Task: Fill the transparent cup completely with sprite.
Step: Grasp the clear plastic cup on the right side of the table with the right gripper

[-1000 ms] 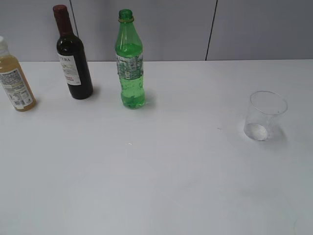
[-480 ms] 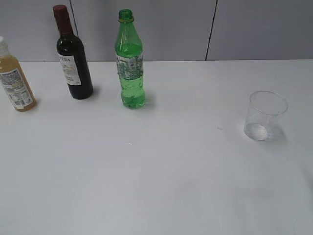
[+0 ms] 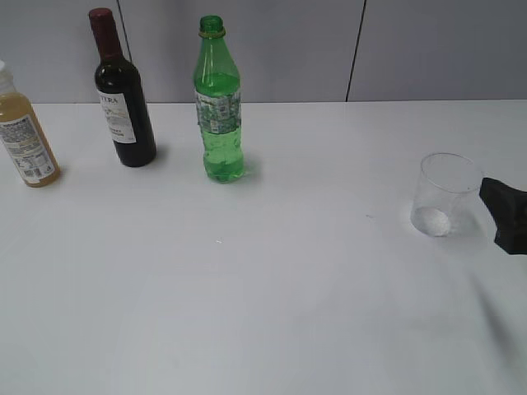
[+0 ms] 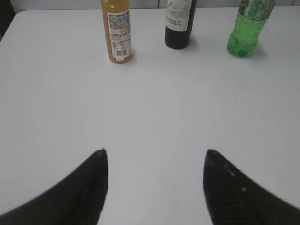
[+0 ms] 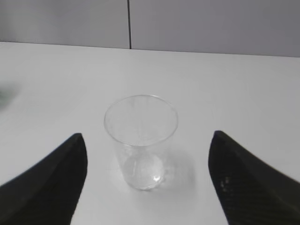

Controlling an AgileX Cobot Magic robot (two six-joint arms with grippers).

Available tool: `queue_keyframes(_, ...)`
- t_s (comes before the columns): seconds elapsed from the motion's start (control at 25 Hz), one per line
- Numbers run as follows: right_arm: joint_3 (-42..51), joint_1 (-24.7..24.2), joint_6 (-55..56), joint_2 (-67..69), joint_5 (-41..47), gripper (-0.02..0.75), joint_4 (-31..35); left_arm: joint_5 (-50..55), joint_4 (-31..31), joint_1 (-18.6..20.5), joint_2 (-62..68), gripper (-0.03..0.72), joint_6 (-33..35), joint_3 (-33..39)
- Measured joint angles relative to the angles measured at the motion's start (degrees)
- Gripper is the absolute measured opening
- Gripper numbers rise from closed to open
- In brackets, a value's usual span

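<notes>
The transparent cup stands upright and empty on the white table at the right; it also shows in the right wrist view. The green sprite bottle stands uncapped at the back, left of centre, and shows in the left wrist view. My right gripper is open, its fingers just to the right of the cup and still short of it; one fingertip shows at the right edge of the exterior view. My left gripper is open and empty over bare table, well short of the bottles.
A dark wine bottle with a red cap stands left of the sprite bottle. A yellowish juice bottle stands at the far left edge. A grey panelled wall runs behind the table.
My right gripper has come into the exterior view from the right edge, close to the cup. The bottles and the cup have not moved.
</notes>
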Motion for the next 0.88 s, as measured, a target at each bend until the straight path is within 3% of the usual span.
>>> queue_keyframes(0.64,0.95,0.00,4.07,23.40,-25.22,0.621,-4.87,0.00,0.00,0.00,0.00,0.490,0.00,0.00)
queue_keyframes(0.88,0.95,0.00,4.63,30.38,-27.72,0.669,-4.72,0.00,0.00,0.00,0.00,0.490,0.00,0.00)
